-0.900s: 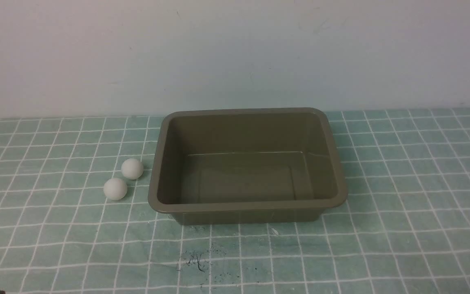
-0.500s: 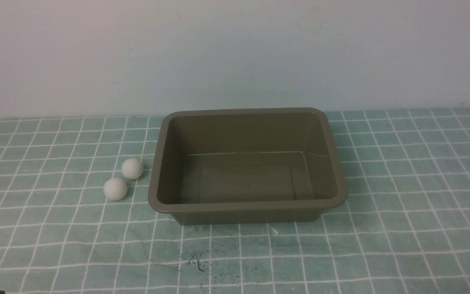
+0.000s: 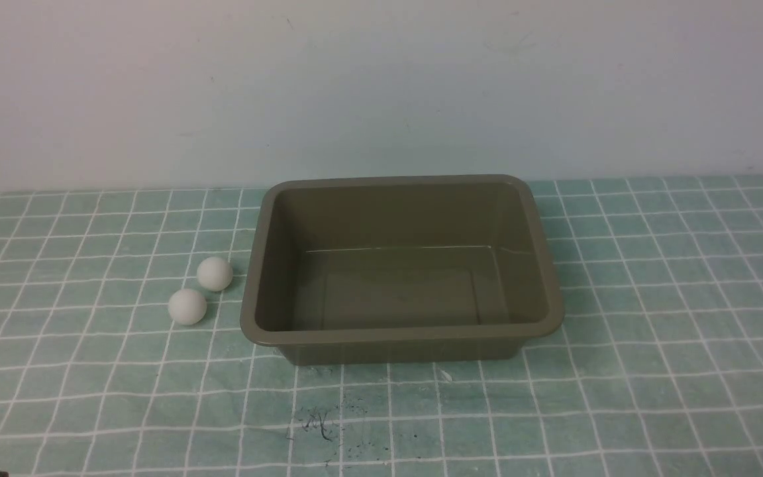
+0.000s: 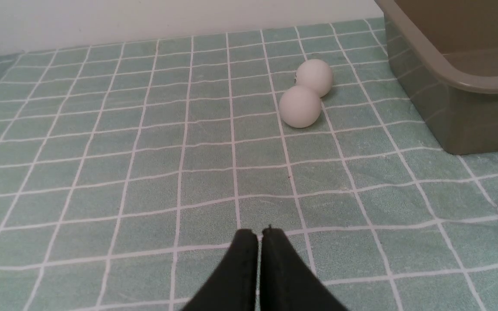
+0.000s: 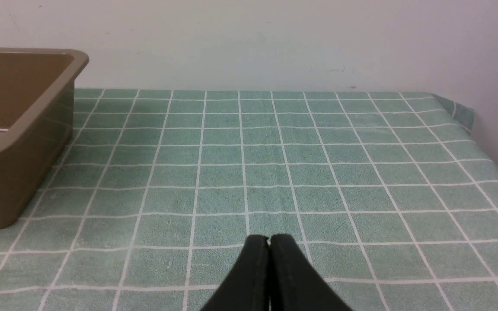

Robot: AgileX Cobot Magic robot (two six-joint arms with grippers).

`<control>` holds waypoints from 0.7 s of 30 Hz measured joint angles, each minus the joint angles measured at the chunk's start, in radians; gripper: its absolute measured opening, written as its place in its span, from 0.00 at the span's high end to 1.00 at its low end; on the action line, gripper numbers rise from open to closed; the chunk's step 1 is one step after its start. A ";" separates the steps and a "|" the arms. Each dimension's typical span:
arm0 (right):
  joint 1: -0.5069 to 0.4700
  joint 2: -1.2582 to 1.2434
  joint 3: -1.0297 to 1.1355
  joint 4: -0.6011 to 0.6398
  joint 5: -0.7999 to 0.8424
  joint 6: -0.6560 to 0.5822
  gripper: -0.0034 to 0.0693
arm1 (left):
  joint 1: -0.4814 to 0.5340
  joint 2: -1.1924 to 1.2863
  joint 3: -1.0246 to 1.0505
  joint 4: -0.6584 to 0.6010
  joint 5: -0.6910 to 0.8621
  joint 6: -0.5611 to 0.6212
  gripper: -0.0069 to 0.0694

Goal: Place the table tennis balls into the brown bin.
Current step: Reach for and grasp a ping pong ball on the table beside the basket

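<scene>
Two white table tennis balls lie on the cloth just left of the brown bin (image 3: 259, 265): the nearer ball (image 3: 187, 307) and the farther ball (image 3: 214, 273). In the left wrist view the nearer ball (image 4: 300, 106) touches the farther ball (image 4: 314, 77), which shows a small dark mark. The bin (image 4: 439, 77) stands beside them, with nothing inside. My left gripper (image 4: 260, 235) is shut, empty, well short of the balls. My right gripper (image 5: 269, 240) is shut and empty, over bare cloth to the right of the bin (image 5: 37, 112). Only the tip of my left gripper shows in the front view.
A green checked cloth (image 3: 653, 331) covers the table, with a white wall (image 3: 381, 86) close behind the bin. Dark scuff marks (image 3: 322, 424) sit on the cloth in front of the bin. The table's far right corner (image 5: 461, 112) shows in the right wrist view.
</scene>
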 joint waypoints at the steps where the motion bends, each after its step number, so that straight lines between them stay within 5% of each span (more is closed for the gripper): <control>1: 0.000 0.000 0.000 0.000 0.000 0.000 0.97 | 0.000 0.000 0.000 0.000 0.000 0.000 0.92; 7: 0.000 0.000 0.000 0.000 0.000 0.000 0.97 | 0.000 0.000 0.002 -0.019 -0.034 -0.035 0.92; 14: 0.000 0.000 0.000 0.000 0.000 0.000 0.97 | 0.000 0.000 0.003 -0.354 -0.246 -0.250 0.92; 21: 0.000 0.000 0.000 0.000 0.000 0.000 0.97 | 0.000 0.006 -0.006 -0.500 -0.785 -0.223 0.92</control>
